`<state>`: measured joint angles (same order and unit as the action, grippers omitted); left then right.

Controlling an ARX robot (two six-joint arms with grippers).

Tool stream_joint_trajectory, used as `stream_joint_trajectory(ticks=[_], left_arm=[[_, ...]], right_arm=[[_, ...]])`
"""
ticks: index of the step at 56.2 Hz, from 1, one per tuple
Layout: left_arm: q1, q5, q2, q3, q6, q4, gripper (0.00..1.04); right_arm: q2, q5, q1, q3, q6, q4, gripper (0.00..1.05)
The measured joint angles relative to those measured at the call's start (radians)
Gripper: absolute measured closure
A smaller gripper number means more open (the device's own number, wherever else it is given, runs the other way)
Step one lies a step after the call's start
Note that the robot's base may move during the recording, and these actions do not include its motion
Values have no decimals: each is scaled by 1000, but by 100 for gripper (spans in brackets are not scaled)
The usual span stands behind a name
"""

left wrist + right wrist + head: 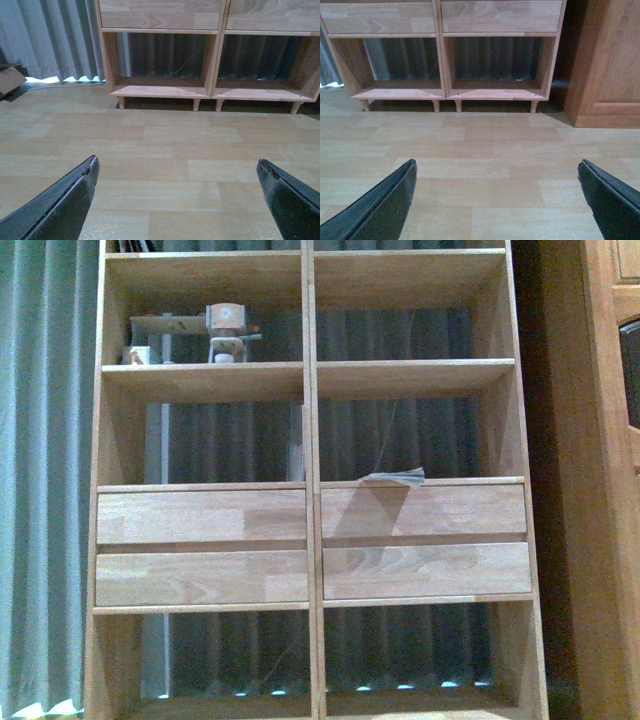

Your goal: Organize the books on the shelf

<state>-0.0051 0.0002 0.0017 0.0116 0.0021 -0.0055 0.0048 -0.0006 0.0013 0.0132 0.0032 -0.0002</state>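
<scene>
Grippers first: the left gripper (177, 162) and the right gripper (497, 162) are both spread wide, with nothing between their dark fingers and only the floor (160, 135) showing beyond them. We record both as released and holding nothing.

Ahead of both grippers stands the shelf (310, 390). Each wrist view takes in only its lowest open compartments, peg legs and bottom drawer fronts, so we judge both grippers low and well short of it.

We can vouch for one book (396, 477): a thin item with a pale teal edge, lying flat on the board above the right-hand drawers, right of the central divider. It lies ahead of and well above both grippers, outside either wrist view. Its long axis appears to run across the shelf front, and one corner seems to overhang the edge. In our judgement it is nearer the right gripper, so that arm must rise and reach forward. A pale strip against the divider's left side may be another book; we cannot tell.
</scene>
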Motion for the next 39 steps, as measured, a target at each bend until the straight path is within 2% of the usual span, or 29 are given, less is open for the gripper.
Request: stream_joint_trajectory(ticks=[39], left_arm=[[0, 0, 0, 0, 0, 0, 7]], right_arm=[[0, 0, 0, 0, 0, 0, 7]])
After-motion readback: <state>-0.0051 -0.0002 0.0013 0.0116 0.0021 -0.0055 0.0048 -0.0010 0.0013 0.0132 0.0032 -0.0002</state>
